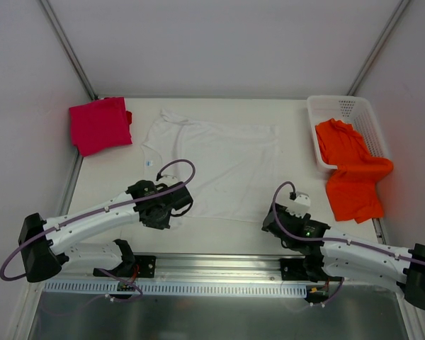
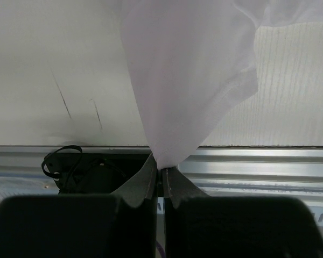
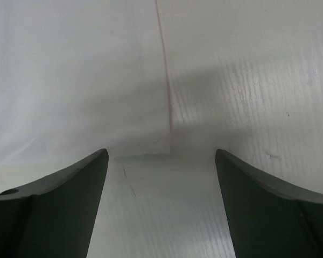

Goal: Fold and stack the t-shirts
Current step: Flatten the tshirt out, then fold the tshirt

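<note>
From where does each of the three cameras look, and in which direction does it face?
Top external: above and behind the robot, looking down on the table; left arm and right arm show.
Left wrist: on its wrist, facing the near metal rail; left gripper shut on the white t-shirt.
Right wrist: on its wrist, facing down at the table; right gripper open.
Shared: all three show the white t-shirt.

Overhead view looking down, wrist views close, sharing white t-shirt (image 1: 219, 166)
</note>
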`<action>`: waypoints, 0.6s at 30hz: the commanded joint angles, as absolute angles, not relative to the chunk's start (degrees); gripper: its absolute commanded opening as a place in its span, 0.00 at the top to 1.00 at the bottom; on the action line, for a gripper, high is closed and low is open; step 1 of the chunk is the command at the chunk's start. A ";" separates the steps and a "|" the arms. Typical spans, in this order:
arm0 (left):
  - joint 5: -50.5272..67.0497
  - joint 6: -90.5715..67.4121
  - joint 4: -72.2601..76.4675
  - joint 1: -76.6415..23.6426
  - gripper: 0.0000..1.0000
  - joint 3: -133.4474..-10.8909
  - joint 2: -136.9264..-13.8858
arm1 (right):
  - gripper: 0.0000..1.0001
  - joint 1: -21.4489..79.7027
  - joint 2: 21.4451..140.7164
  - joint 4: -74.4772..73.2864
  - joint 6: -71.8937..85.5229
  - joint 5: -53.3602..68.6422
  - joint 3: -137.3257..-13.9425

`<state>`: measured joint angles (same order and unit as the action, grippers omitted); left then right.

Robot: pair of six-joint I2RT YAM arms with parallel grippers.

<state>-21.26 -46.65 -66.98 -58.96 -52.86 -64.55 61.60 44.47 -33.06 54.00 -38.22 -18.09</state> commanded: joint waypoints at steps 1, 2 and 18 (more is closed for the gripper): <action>-21.80 -45.79 -67.41 -59.41 1.00 -53.00 -65.56 | 0.16 61.79 47.27 -29.80 54.58 -40.52 -20.03; -21.80 -45.79 -67.24 -59.50 1.00 -53.00 -65.83 | 0.16 61.79 48.50 -29.88 54.23 -40.60 -21.61; -22.06 -45.79 -67.15 -59.50 1.00 -52.82 -66.36 | 0.48 61.52 59.16 -26.02 55.55 -41.04 -24.61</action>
<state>-21.28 -46.65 -66.43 -58.96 -52.86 -66.81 61.60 60.58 -26.72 53.95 -38.85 -23.99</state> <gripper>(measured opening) 0.012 0.550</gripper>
